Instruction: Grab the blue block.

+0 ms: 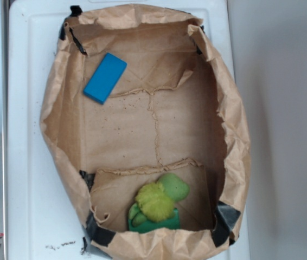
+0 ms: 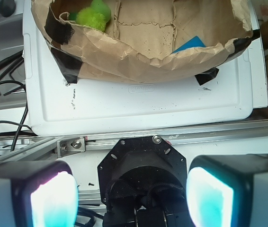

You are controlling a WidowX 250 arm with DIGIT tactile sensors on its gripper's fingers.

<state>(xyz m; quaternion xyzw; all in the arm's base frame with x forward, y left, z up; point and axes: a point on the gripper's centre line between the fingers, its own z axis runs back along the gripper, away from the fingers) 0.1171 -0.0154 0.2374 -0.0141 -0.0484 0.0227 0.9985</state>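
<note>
The blue block (image 1: 105, 77) lies flat on the floor of a brown paper bag tray (image 1: 56, 108), at its upper left. In the wrist view only a corner of the blue block (image 2: 189, 45) shows behind the bag's near wall (image 2: 138, 61). My gripper (image 2: 131, 198) is open, its two glowing pads (image 2: 53, 201) wide apart with nothing between them. It hangs above the robot's black base, well outside the bag. The gripper does not show in the exterior view.
A green block with a yellow-green fuzzy plush (image 1: 158, 203) sits at the bag's lower end; it also shows in the wrist view (image 2: 92, 15). The bag stands on a white board (image 2: 138, 106). A metal rail (image 2: 172, 137) and black cables (image 2: 1, 94) lie near the base.
</note>
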